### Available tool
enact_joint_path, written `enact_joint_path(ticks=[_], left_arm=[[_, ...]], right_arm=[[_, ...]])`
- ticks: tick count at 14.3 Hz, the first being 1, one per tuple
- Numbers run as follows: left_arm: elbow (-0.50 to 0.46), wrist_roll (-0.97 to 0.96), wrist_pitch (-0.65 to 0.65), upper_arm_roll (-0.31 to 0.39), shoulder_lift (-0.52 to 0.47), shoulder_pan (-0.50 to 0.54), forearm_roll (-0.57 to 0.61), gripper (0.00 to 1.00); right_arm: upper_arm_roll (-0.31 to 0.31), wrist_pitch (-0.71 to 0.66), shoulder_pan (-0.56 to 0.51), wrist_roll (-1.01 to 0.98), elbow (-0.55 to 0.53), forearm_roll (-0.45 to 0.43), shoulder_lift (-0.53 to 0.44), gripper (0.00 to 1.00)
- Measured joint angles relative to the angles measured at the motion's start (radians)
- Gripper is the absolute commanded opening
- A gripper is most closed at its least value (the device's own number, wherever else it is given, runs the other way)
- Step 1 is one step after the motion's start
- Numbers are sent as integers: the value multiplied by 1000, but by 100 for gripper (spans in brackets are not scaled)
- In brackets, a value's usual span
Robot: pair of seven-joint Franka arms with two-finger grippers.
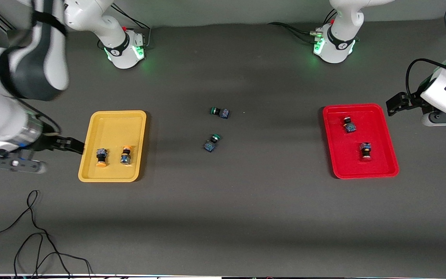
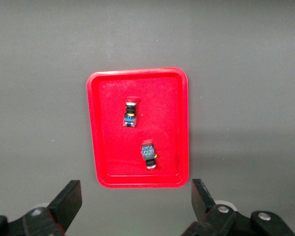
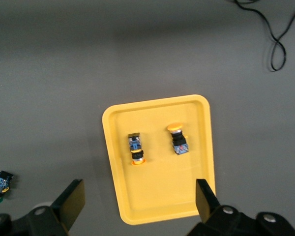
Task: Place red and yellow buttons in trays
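A yellow tray (image 1: 116, 124) lies toward the right arm's end and holds two yellow-capped buttons (image 1: 102, 157) (image 1: 126, 155). The right wrist view shows that tray (image 3: 157, 196) and both buttons (image 3: 135, 149) (image 3: 177, 137). A red tray (image 1: 378, 128) lies toward the left arm's end and holds two red-capped buttons (image 1: 349, 124) (image 1: 365, 151). The left wrist view shows it (image 2: 108, 98) with both buttons (image 2: 130, 113) (image 2: 149, 155). My right gripper (image 1: 76, 146) (image 3: 140, 189) is open and empty over the yellow tray's outer rim. My left gripper (image 1: 395, 104) (image 2: 136, 189) is open and empty just outside the red tray's rim.
Two green-capped switches (image 1: 220, 112) (image 1: 212, 142) lie on the dark table between the trays; one shows in the right wrist view (image 3: 0, 184). A loose black cable (image 1: 33, 232) lies near the front camera at the right arm's end. The arm bases stand along the back edge.
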Motion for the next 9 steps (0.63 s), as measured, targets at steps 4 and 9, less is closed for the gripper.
enact_joint_path(ticks=[4, 9], left_arm=[[15, 0, -23, 11, 0, -3, 5, 99], [15, 0, -42, 12, 0, -4, 5, 99]], right_arm=[[419, -16, -415, 19, -22, -60, -164, 100], [754, -7, -771, 11, -111, -112, -241, 100]])
